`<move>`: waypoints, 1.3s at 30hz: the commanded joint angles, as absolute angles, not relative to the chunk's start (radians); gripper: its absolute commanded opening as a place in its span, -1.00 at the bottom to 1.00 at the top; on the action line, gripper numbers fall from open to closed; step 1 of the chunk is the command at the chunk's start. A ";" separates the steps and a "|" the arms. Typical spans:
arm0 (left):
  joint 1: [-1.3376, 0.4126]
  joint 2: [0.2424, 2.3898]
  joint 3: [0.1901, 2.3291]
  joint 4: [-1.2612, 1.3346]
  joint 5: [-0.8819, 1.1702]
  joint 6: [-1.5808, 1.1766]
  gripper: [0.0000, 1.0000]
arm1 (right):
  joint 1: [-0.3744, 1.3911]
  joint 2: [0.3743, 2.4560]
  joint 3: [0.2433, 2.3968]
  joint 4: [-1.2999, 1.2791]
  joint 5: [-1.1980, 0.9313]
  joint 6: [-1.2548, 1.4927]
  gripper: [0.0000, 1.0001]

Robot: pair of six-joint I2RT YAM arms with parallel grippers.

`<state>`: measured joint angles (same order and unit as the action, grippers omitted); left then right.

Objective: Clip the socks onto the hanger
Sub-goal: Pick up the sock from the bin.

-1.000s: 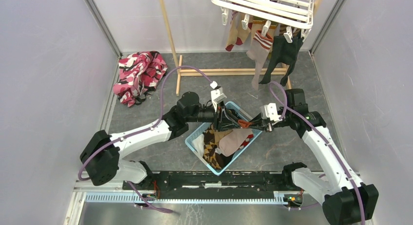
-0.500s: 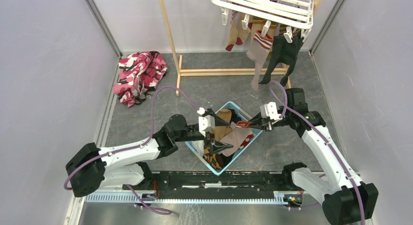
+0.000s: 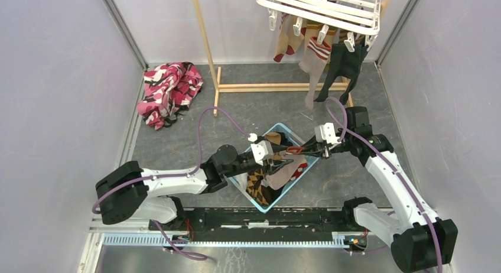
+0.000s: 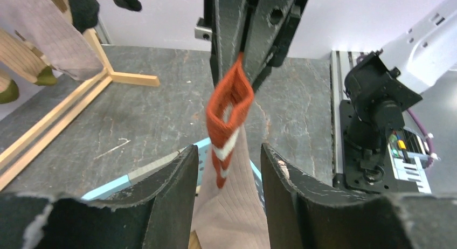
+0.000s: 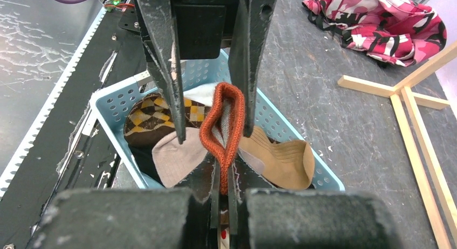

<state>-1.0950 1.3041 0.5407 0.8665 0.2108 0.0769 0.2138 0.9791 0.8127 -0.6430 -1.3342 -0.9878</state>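
**Fig.** Right hand (image 4: 240,57) pressed together on the orange cuff of the sock (image 4: 229,125), whose long axis drops away from it toward the basket (image 5: 121,95). Left hand (image 4: 229,152), spread, straddles the sock just below the cuff, one finger either side, neither touching it.

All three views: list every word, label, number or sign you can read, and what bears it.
No readable text anywhere.
White plastic drying hanger, light blue mesh basket, grey ribbed sock with orange-red cuff: no print.
Small green circuit board: too blurred to read.
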 commanded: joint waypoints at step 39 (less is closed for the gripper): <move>-0.951 1.292 0.594 0.970 0.374 -0.314 -0.96 | 0.192 0.983 0.846 -0.620 -1.396 -0.940 -0.69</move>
